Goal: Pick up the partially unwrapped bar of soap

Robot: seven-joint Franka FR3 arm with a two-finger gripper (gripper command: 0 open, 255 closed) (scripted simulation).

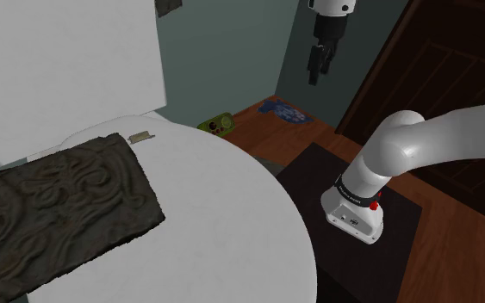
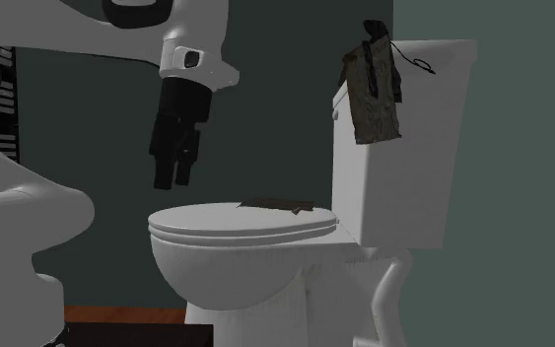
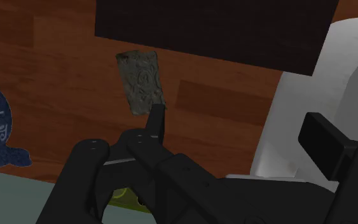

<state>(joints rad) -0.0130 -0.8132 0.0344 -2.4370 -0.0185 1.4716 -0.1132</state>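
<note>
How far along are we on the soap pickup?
Nothing is done yet: the small, pale grey bar lies on the white toilet lid. In hand: the black claw hangs high in the air, well apart from the bar. Left: move over it, come down, grip and lift.

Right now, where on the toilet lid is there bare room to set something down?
Free: the white lid from the dark patterned slab out to its front rim. Crowded: the tank side, where the slab and a small grey piece lie.
</note>
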